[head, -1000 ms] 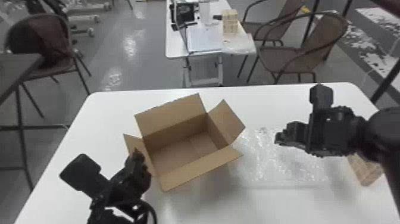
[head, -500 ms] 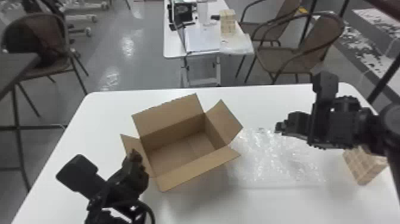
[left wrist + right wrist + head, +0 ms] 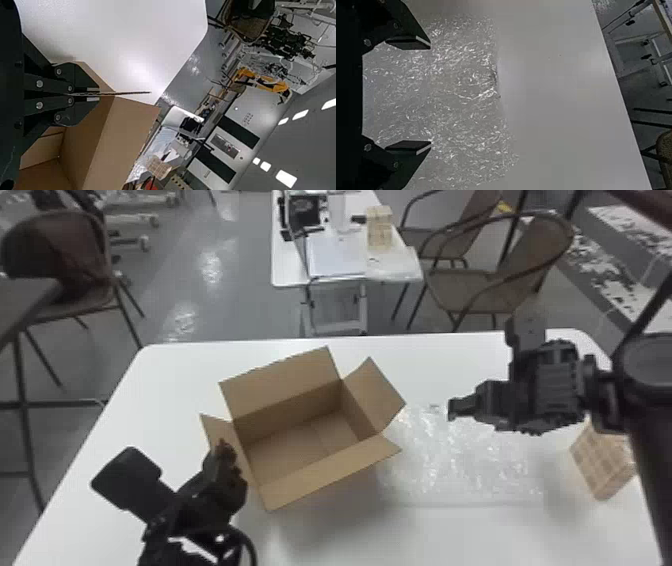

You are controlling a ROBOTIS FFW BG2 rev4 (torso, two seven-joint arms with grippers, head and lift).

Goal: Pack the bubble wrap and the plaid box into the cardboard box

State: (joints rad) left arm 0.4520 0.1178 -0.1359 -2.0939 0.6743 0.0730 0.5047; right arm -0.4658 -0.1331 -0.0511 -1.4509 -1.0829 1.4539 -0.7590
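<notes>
Grey floor (image 3: 225, 300) backs the white table (image 3: 425, 535), left claw (image 3: 227, 450) pinching a cardboard box flap (image 3: 215, 427), right claw (image 3: 451, 410) spread wide, empty.

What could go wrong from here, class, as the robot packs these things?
The right gripper is open over flat bubble wrap; it may fail to pinch an edge. The left gripper is shut on a flap of the cardboard box, so a tug could shift the box. The plaid box sits near the right arm, which might knock it.
</notes>
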